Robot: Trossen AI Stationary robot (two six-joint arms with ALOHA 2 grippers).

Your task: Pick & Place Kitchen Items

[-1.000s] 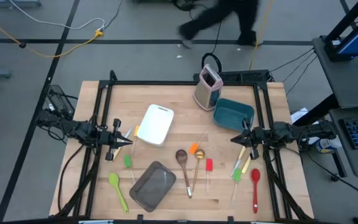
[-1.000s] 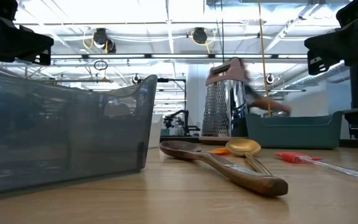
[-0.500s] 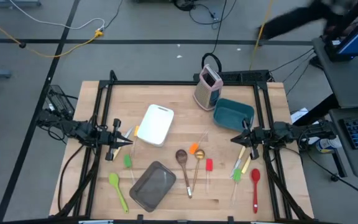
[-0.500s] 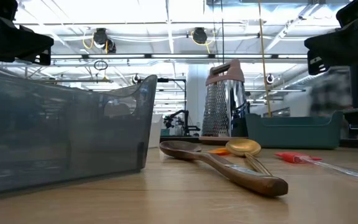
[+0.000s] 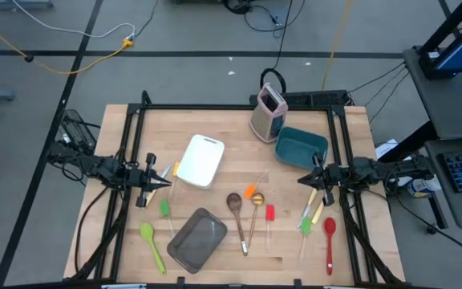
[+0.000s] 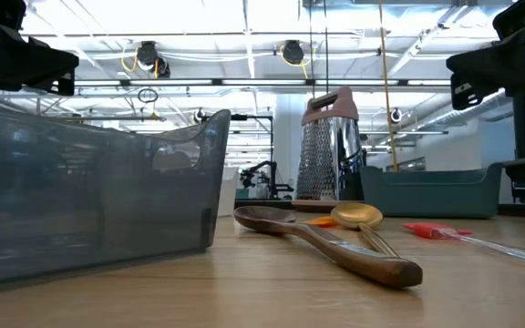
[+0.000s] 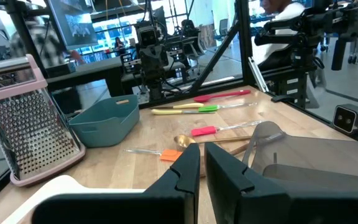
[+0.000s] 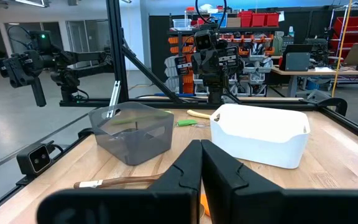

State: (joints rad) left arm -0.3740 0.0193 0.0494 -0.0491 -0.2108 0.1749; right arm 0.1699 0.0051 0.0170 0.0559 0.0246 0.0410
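- Two grippers idle above table edges: left gripper (image 5: pixel 165 181) nearly clenched, empty; right gripper (image 5: pixel 301 179) clenched, empty.
- Wooden spoon (image 5: pixel 237 211) and gold spoon (image 5: pixel 256 207) lie mid-table, right of grey pan (image 5: pixel 196 239).

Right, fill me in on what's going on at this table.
Nothing is being handled. The left gripper and right gripper hover at opposite sides of the table, both shut and empty. The wooden spoon, gold spoon and spatulas lie loose between the white tray, grey pan and teal bin.

Both end effectors (image 5: pixel 169 182) (image 5: pixel 301 180) closed, empty, hovering
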